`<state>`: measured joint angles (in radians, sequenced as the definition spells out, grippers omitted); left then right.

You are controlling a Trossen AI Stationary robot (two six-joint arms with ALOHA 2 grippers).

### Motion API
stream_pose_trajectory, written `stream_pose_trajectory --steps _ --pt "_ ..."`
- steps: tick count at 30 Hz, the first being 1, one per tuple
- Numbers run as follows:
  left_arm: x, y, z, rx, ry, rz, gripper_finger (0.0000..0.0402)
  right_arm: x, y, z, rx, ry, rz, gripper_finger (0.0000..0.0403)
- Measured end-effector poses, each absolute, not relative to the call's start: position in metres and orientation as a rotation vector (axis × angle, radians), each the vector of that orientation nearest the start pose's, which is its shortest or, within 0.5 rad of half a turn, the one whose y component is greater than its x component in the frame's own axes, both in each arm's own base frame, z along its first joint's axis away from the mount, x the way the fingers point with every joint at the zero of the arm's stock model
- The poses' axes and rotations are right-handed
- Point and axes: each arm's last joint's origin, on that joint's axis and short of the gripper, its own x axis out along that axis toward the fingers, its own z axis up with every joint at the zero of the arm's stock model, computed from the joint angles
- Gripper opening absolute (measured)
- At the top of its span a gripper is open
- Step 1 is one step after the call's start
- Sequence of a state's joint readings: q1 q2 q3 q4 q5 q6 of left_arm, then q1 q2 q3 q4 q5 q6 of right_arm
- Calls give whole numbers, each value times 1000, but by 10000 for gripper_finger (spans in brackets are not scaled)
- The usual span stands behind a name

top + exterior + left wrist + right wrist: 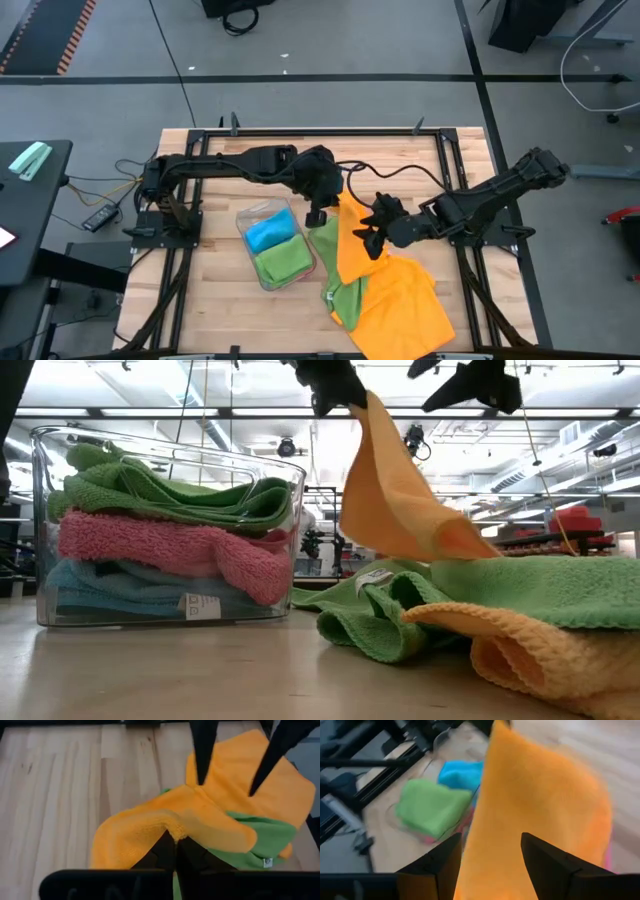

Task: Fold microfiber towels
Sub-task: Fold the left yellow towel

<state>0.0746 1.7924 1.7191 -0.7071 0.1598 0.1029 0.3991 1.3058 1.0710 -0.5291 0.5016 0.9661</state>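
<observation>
The orange towel [390, 290] is pinched by the left gripper [316, 214]; the right gripper [372, 238] (fingers spread, nearer the draped body) is positioned just beside it.

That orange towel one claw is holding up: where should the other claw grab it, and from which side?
Probably the free top edge beside the corner already pinched. The left gripper holds the orange towel by one corner, so the cloth hangs as a taut sheet. The right gripper is open right next to it; coming in level from its own side, one finger either face, looks easiest. The green towel lies underneath.
</observation>
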Motion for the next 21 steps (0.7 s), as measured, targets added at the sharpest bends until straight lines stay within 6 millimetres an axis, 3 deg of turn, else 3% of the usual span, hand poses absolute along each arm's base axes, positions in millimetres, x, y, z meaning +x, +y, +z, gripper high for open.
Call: stream_pose_trajectory --steps 5,10,14,21 --pt "395 24 335 -84 777 -79 8 261 87 293 547 526 -479 214" --pt "395 23 338 -184 768 -37 15 272 84 307 458 508 -485 214" --pt "399 24 350 -222 694 -18 16 282 78 320 370 521 -507 214" --pt "401 33 374 -257 569 113 14 283 68 342 239 595 -648 214"
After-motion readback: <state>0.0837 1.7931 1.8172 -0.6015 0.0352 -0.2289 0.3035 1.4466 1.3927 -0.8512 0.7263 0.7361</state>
